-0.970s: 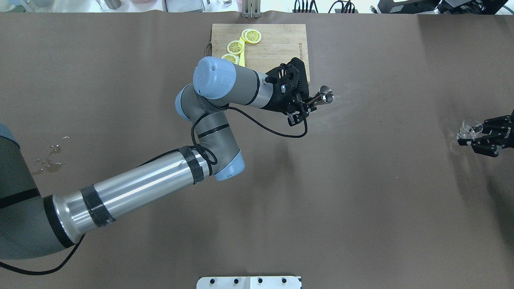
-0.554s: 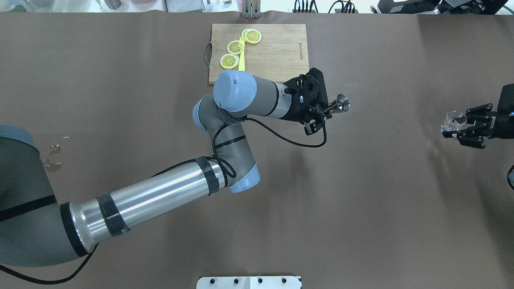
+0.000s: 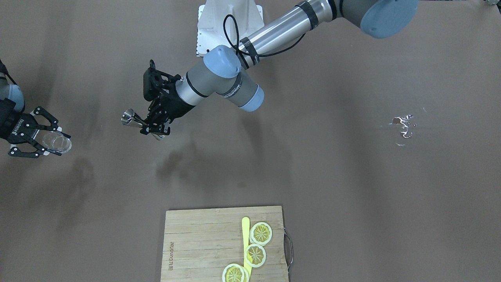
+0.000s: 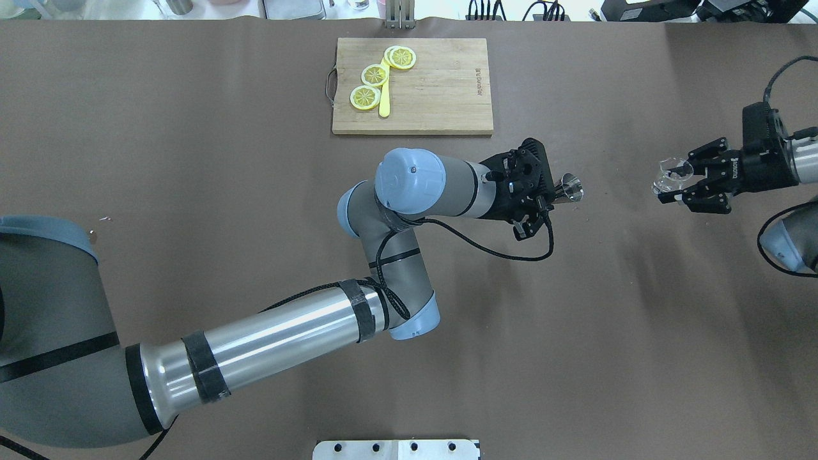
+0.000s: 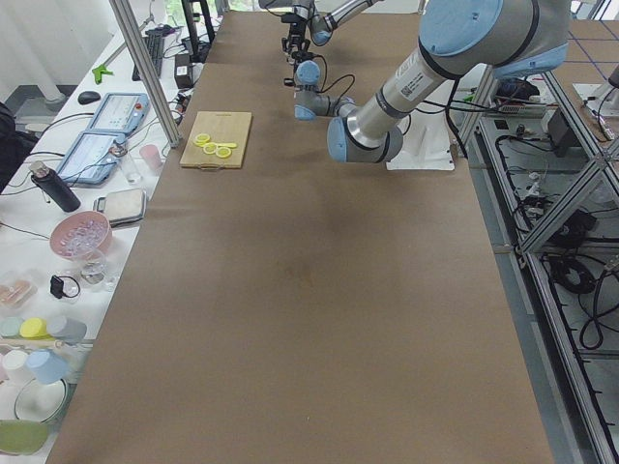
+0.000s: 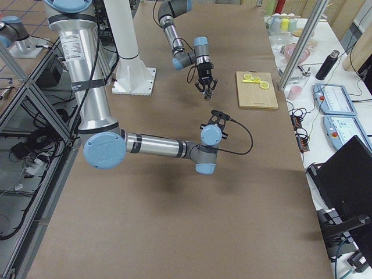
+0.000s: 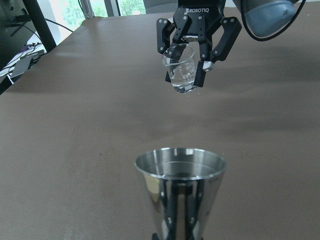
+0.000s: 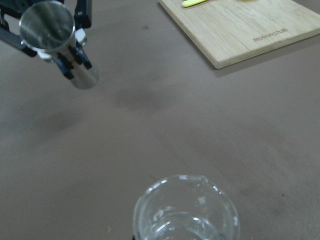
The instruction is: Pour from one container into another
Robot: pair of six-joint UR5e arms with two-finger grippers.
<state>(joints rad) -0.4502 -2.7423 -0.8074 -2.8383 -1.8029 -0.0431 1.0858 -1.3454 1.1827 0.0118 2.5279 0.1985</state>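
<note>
**Jigger and beaker held apart above the worktop**

Front-facing view: the left tool [image 3: 150,127] is clamped on the waist of a steel jigger [image 3: 129,117], held tilted above the worktop [image 3: 313,176] towards its robot-side edge. The right tool [image 3: 41,140] grips a glass beaker [image 3: 59,143] near the view's left edge, well apart from the jigger. A bamboo cutting board [image 3: 199,243] with lemon slices [image 3: 261,233] lies at the operators' edge. A small wet spill [image 3: 403,126] sits towards the view's right edge.

Overhead view: the jigger [image 4: 571,190] and the beaker [image 4: 671,174] face each other across a bare gap.

Left wrist view: the jigger's open mouth [image 7: 180,164] points at the beaker [image 7: 181,70], pinched between the right tool's fingers [image 7: 204,67].

Right wrist view: the beaker's spouted rim [image 8: 185,200] is nearest, and the jigger [image 8: 47,25] hangs beyond it.
</note>
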